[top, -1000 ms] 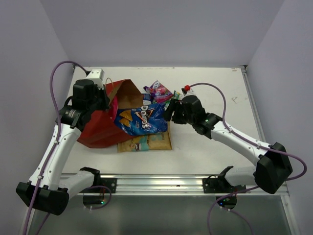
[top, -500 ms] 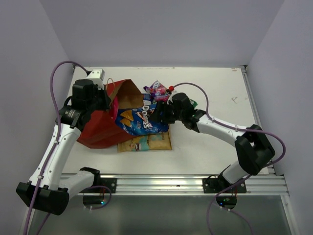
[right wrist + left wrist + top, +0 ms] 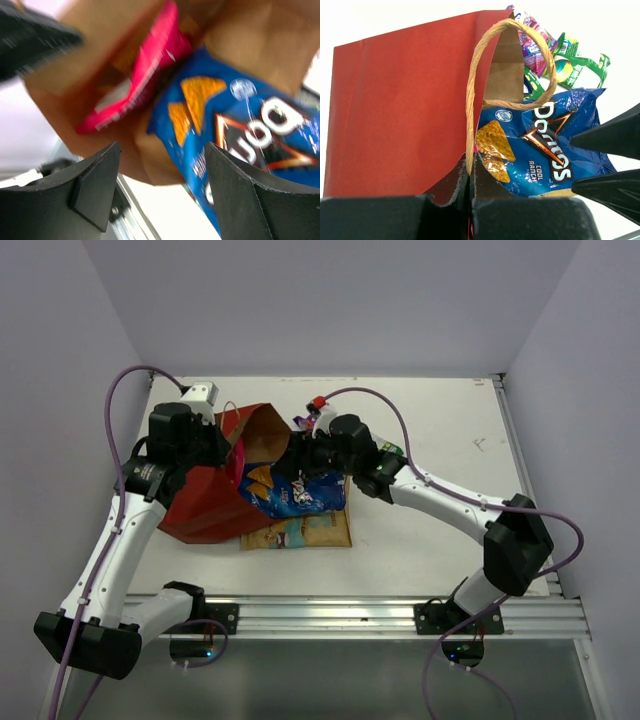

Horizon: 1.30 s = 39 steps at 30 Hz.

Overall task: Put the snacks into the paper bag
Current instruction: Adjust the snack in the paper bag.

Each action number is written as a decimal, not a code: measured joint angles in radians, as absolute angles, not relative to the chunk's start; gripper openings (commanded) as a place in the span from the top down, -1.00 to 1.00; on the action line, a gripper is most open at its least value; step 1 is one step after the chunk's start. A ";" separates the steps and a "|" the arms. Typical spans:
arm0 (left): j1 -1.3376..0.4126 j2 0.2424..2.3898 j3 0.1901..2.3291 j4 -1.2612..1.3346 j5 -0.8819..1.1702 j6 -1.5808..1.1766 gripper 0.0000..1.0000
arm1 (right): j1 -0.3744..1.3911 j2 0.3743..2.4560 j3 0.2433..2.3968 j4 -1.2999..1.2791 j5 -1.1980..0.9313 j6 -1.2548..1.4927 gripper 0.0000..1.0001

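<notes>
Blue packet point(image 3: 540, 145): one end inside the mouth of the toppled paper bag point(image 3: 395, 100), long axis running out toward the right pincer point(image 3: 572, 165), which is released at its outer end. Left pincer point(image 3: 469, 182) is clenched on the bag handle point(image 3: 469, 115).

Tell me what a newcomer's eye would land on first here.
The red-sided paper bag lies at the table's left, mouth gaping toward the middle, with a big blue chip packet poking into it. The left gripper is clamped on the bag's loop handle, and the right gripper hangs open right by that packet.
</notes>
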<state>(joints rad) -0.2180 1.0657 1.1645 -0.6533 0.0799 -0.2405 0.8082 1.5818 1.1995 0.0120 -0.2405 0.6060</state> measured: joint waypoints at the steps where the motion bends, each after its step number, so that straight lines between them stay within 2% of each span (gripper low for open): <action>1: -0.218 1.066 1.164 -0.653 0.080 -0.239 1.00 | 0.815 1.587 1.217 0.017 -0.226 0.608 -0.44; 18: -0.218 1.066 1.159 -0.649 0.083 -0.225 1.00 | 0.936 1.958 1.528 0.067 -0.160 0.746 -0.37; 21: -0.218 1.061 1.145 -0.639 0.089 -0.225 1.00 | 0.937 2.008 1.581 0.068 -0.161 0.760 -0.17; 23: -0.218 1.057 1.135 -0.632 0.092 -0.225 1.00 | 0.938 2.037 1.612 0.068 -0.161 0.770 0.33; 25: -0.218 1.052 1.130 -0.630 0.091 -0.225 1.00 | 0.938 2.057 1.634 0.068 -0.166 0.781 0.67; 26: -0.218 1.050 1.129 -0.630 0.089 -0.225 1.00 | 0.938 2.064 1.639 0.068 -0.172 0.786 0.93; 27: -0.218 1.048 1.129 -0.630 0.083 -0.224 1.00 | 0.938 2.067 1.640 0.068 -0.176 0.788 1.00; 32: -0.218 1.027 1.124 -0.631 0.051 -0.225 1.00 | 0.936 2.041 1.609 0.073 -0.170 0.793 1.00; 39: -0.218 1.008 1.114 -0.630 0.013 -0.227 1.00 | 0.899 1.898 1.472 0.097 -0.171 0.809 1.00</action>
<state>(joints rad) -0.2180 1.0080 1.1141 -0.6300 0.0132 -0.2268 0.8993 1.8977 1.4715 0.0975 -0.1711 0.8089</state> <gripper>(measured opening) 0.015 0.015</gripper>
